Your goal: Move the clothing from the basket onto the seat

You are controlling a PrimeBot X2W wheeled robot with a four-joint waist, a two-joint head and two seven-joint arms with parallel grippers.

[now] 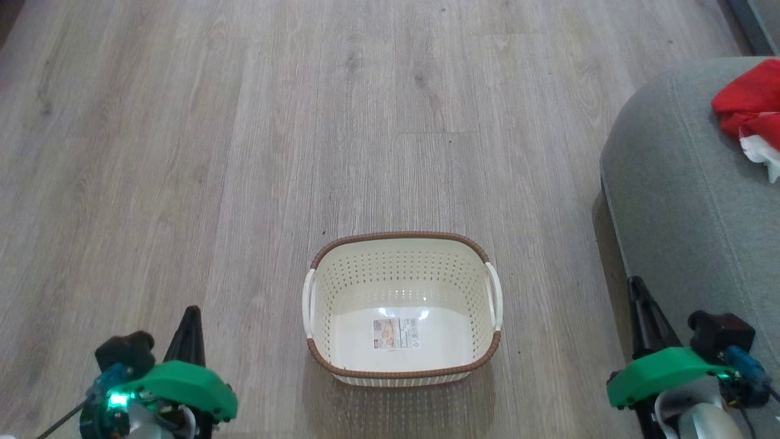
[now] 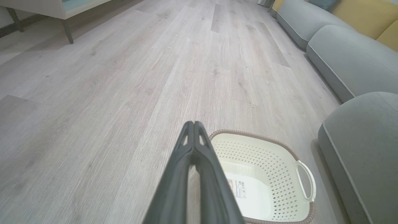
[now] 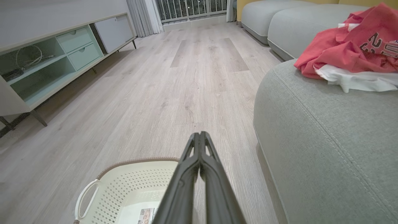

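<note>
As the cream perforated basket (image 1: 399, 234) stands empty and red clothing (image 1: 749, 97) lies upper right on the grey cushion seat (image 1: 682, 201), we judge no further pick is needed. Our left gripper (image 1: 194, 311) and right gripper (image 1: 635, 281) are closed, holding nothing.

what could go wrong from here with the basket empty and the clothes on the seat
1. The red clothing lies bunched not far from the grey seat's rounded edge, so it might slide off.
2. The shut right gripper sits close beside the seat, and a turn could brush it.
3. The empty basket stands on the floor ahead, where rolling forward could knock it.
</note>
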